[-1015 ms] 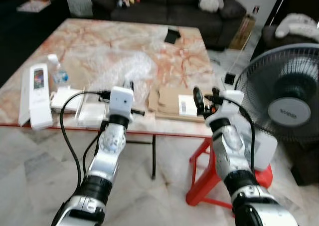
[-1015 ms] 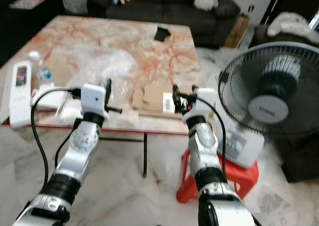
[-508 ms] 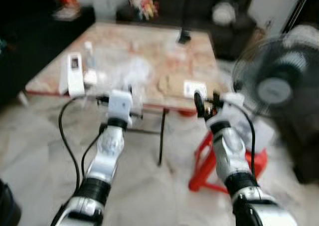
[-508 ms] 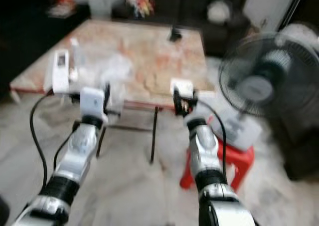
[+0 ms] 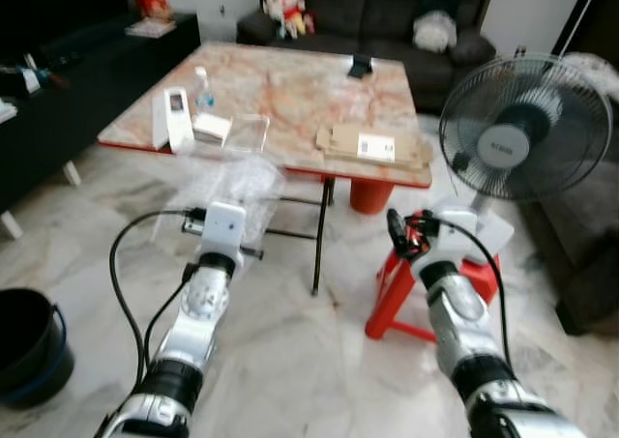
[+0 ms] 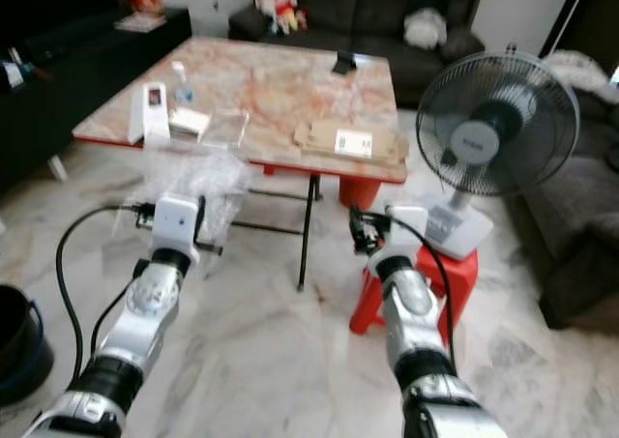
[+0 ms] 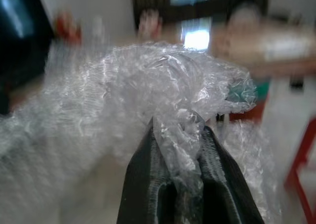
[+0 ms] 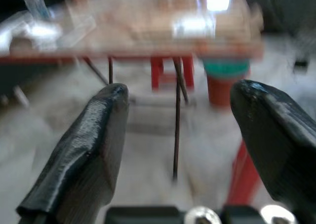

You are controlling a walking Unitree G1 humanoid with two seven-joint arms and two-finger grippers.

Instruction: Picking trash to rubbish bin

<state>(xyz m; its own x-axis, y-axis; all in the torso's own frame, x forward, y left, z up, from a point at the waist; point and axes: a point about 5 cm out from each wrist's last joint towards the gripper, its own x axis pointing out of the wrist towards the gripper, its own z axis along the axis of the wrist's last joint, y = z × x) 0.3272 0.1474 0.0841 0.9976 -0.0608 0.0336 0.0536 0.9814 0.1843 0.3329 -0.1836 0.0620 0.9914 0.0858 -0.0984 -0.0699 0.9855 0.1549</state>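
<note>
The marble table [image 5: 290,90] stands well beyond both sets of fingers, on a pale marble floor [image 5: 290,361], with a dark sofa [image 5: 387,13] behind it. The standing fan [image 5: 513,143] is beyond the right fingers and a little to their outer side, and its white base rests on a red stool [image 5: 397,293] that is just beside the right gripper [image 5: 397,233]. The black rubbish bin [image 5: 29,346] sits on the floor far to the outer side of the left gripper [image 5: 198,227], closer to the robot than the fingers are, and well apart from them. The trash is a big crumpled sheet of clear bubble wrap [image 5: 227,182]; it hangs in front of the left fingers [image 7: 148,174], between them and the table edge, and it is off the table. In the left wrist view these fingers are nearly together and a twisted fold of the wrap is pinched between them. The right fingers [image 8: 89,155] are spread wide and there is nothing between them; the table legs and the floor are seen blurred past them. On the table, beyond the wrap, lie a flat piece of cardboard [image 5: 372,146] with a white label, a white box [image 5: 174,117], a small water bottle [image 5: 202,88] and a small dark object [image 5: 360,67] at the far edge.
</note>
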